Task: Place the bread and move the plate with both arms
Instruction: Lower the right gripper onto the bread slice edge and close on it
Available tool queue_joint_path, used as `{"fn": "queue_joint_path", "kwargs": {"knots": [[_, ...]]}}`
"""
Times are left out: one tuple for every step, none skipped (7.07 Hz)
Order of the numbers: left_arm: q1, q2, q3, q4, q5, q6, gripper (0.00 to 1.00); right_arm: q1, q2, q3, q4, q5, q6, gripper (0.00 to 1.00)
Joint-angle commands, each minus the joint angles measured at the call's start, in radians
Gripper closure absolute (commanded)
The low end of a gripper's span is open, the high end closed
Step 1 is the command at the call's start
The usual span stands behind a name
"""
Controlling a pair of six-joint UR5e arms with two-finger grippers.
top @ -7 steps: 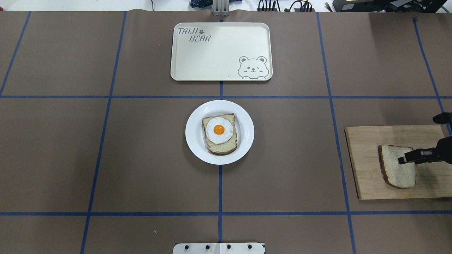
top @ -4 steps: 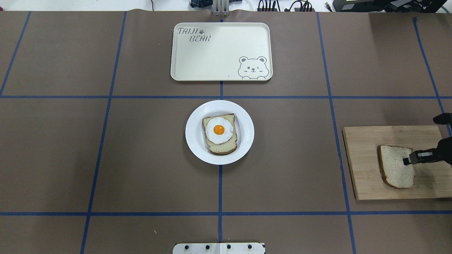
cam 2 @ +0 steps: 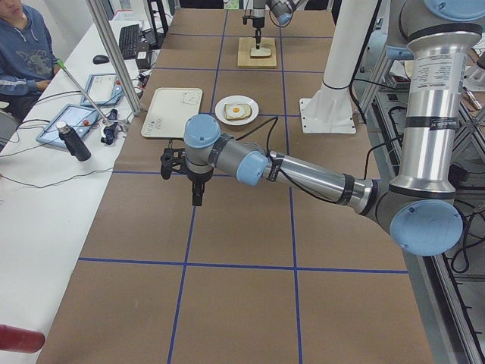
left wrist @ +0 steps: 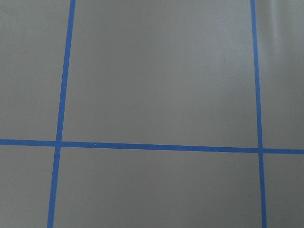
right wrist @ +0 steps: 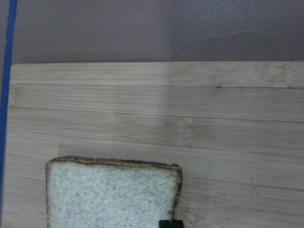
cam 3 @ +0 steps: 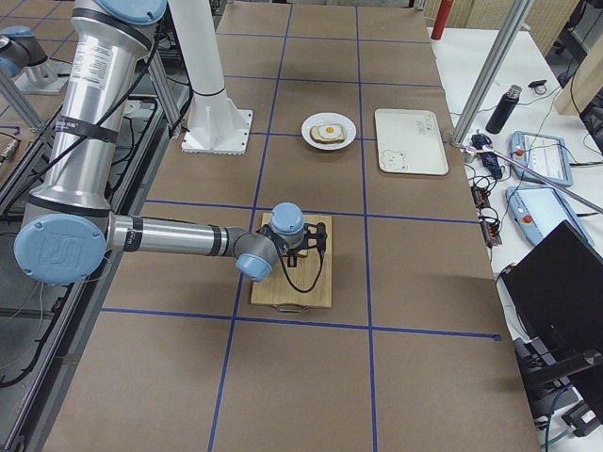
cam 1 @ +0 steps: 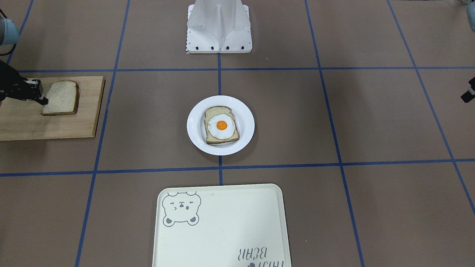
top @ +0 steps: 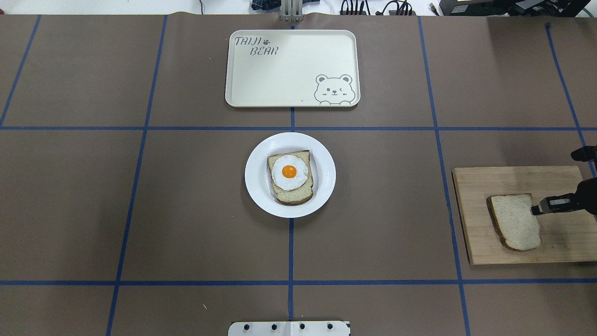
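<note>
The bread (top: 513, 221) is a bare slice on a wooden cutting board (top: 489, 182) at the right of the table. My right gripper (top: 533, 210) is at the slice's right edge, fingers pressed together on it. The wrist view shows the fingertips (right wrist: 170, 223) at the bread's (right wrist: 114, 194) right edge. The white plate (top: 256, 175) sits mid-table and carries a slice topped with a fried egg (top: 290, 176). My left gripper (cam 2: 197, 200) hangs over bare table far to the left. Only its tip shows in the front view (cam 1: 467, 95), so I cannot tell whether it is open or shut.
A cream tray with a bear drawing (top: 289, 70) lies beyond the plate. The robot's white base (top: 289, 328) is at the near edge. Blue tape lines cross the brown table cover. An operator sits by the far side in the left view.
The bread has shifted left on the board and turned slightly. The board itself slid a little to the left. The right gripper now sits nearer the slice's right edge.
</note>
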Motion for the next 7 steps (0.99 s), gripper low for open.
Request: {"fn": "queue_joint_path", "kwargs": {"knots": [[0.000,0.000,0.002,-0.001,0.000,0.000,0.01,0.001,-0.002,0.010,0.000,-0.001,0.001,1.00],[0.000,0.000,0.006,-0.002,0.000,0.002,0.01,0.005,-0.001,0.010,0.000,0.003,0.001,1.00],[0.000,0.000,0.012,-0.004,0.000,0.006,0.01,0.007,-0.002,0.009,0.000,0.005,-0.003,1.00],[0.000,0.000,0.015,-0.005,0.000,0.006,0.01,0.007,-0.004,0.010,0.000,0.005,-0.019,0.72],[0.000,0.000,0.018,-0.005,0.000,0.011,0.01,0.006,-0.002,0.009,0.000,-0.001,-0.019,0.46],[0.000,0.000,0.018,-0.005,0.000,0.011,0.01,0.004,-0.002,0.000,0.000,-0.004,-0.019,0.39],[0.000,0.000,0.018,-0.005,0.000,0.011,0.01,0.002,0.001,-0.002,0.000,-0.004,-0.019,0.44]]}}
